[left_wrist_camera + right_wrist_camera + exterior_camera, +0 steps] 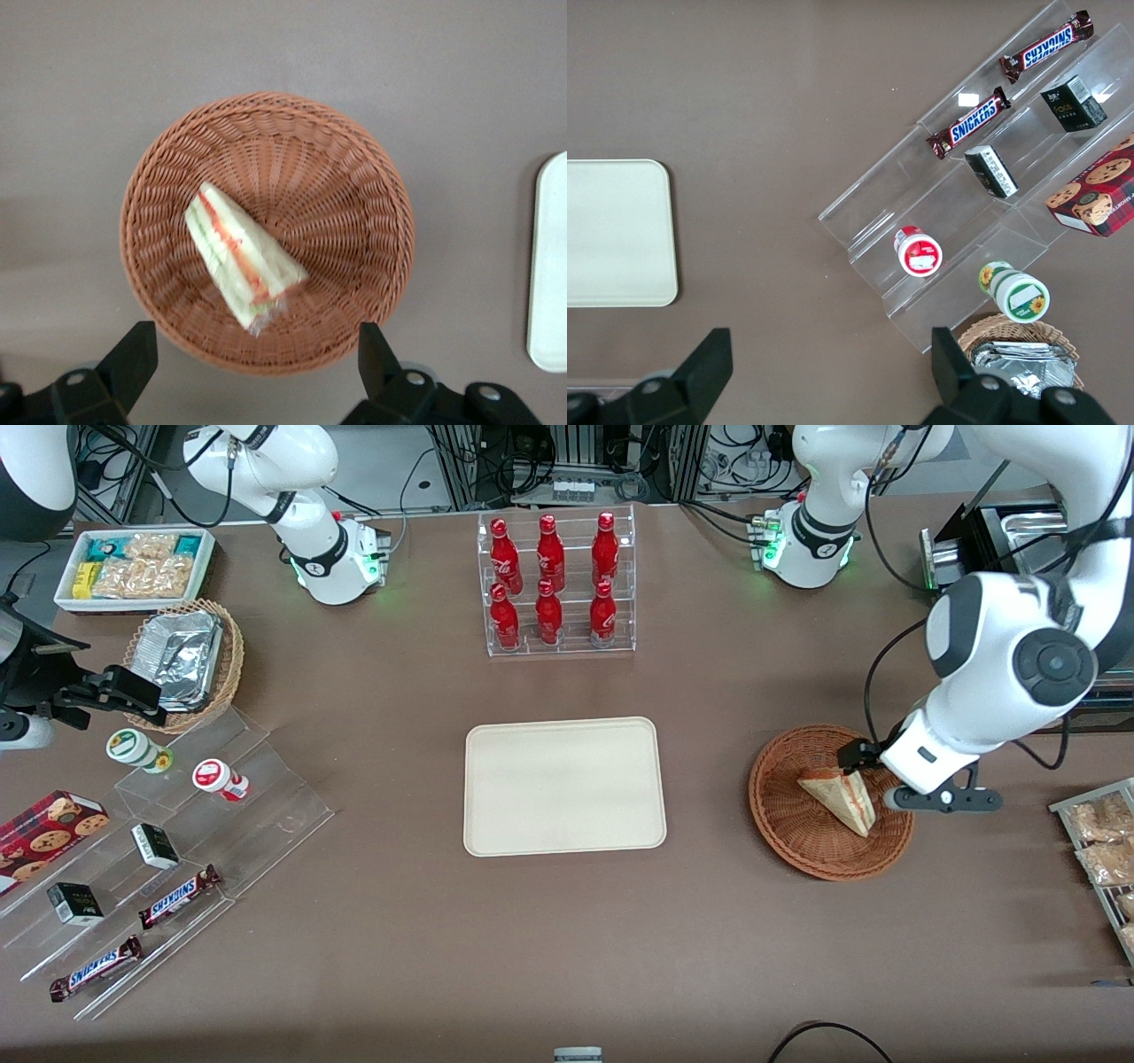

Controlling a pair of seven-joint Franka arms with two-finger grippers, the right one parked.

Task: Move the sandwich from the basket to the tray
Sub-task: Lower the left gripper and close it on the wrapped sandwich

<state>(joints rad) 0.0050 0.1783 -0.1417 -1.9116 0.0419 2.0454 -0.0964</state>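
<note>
The sandwich (840, 797) (239, 257), a wrapped pale wedge with red and green filling on its edge, lies in the round reddish-brown basket (780, 815) (354, 221). My left gripper (877, 775) (254, 354) hangs above the basket's rim on the side toward the working arm's end. It is open wide and holds nothing, and its black fingertips (133, 354) are well apart from the sandwich. The cream tray (563, 786) (551, 266) lies flat at the table's middle with nothing on it.
A clear rack of red bottles (555, 584) stands farther from the front camera than the tray. A rack of bagged snacks (1103, 850) sits at the working arm's table edge. Clear tiered shelves with candy bars (177, 895) lie toward the parked arm's end.
</note>
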